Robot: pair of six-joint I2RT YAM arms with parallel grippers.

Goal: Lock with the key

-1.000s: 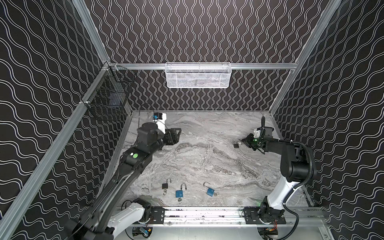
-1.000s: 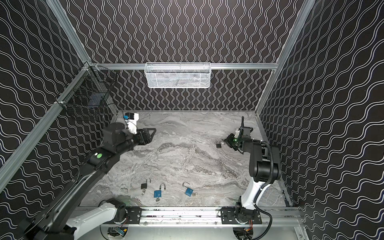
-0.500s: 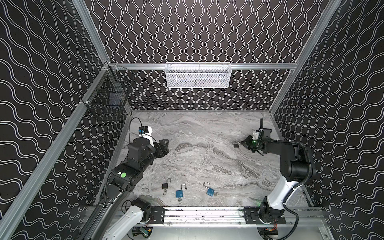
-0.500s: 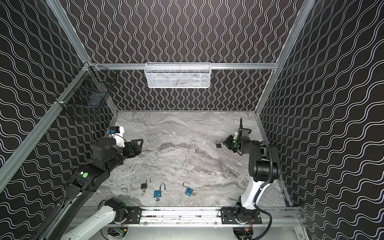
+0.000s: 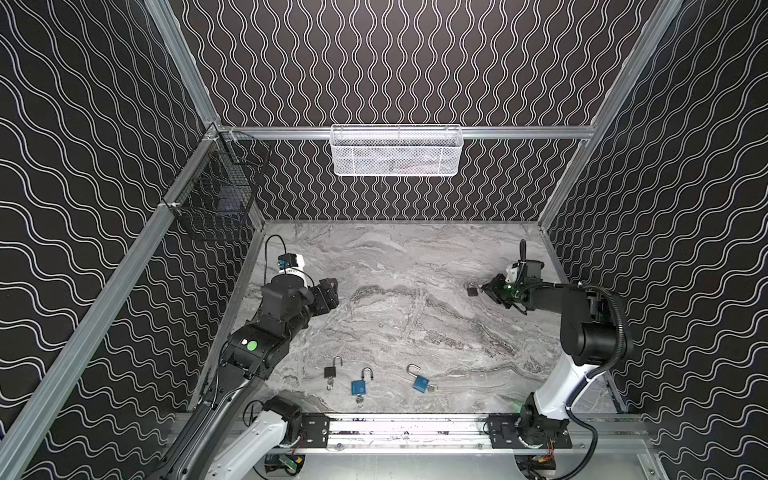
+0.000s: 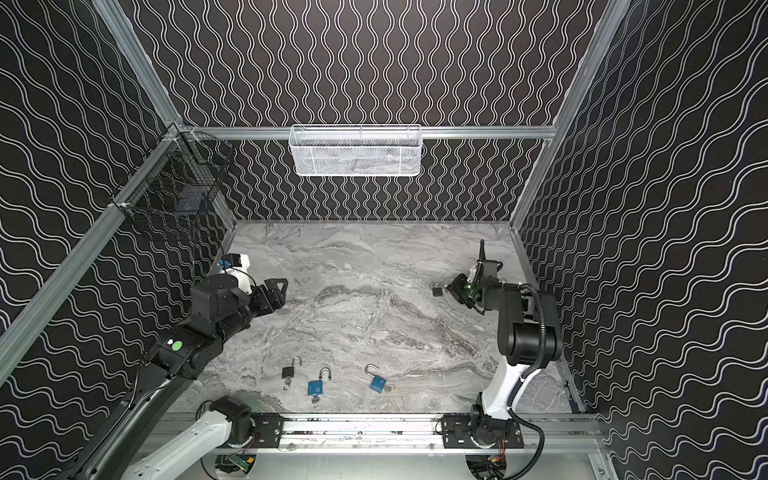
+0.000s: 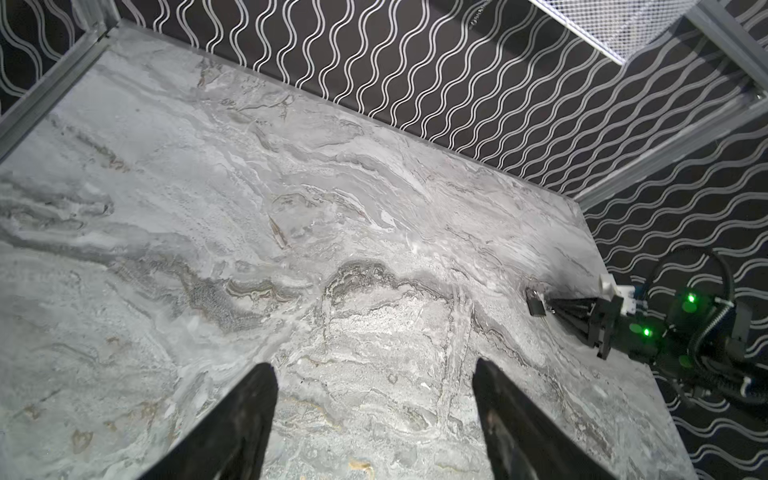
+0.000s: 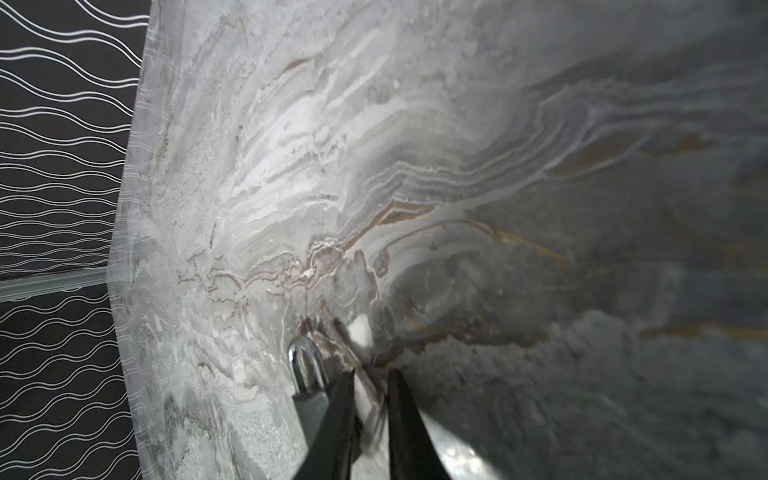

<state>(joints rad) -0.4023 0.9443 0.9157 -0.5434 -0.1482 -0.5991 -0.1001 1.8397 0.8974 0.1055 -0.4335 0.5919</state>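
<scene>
I've backed my left end effector off, released; right end effector, grip unclear, sits at the seemingly locked padlock.

Black wavy-line walls; grey marble floor; white mesh basket on back rail; black wire basket left.

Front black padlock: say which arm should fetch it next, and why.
Probably left. The left claw hangs open and empty, nearer the front black padlock. The right claw sits low beside a small dark padlock near the right wall.
</scene>
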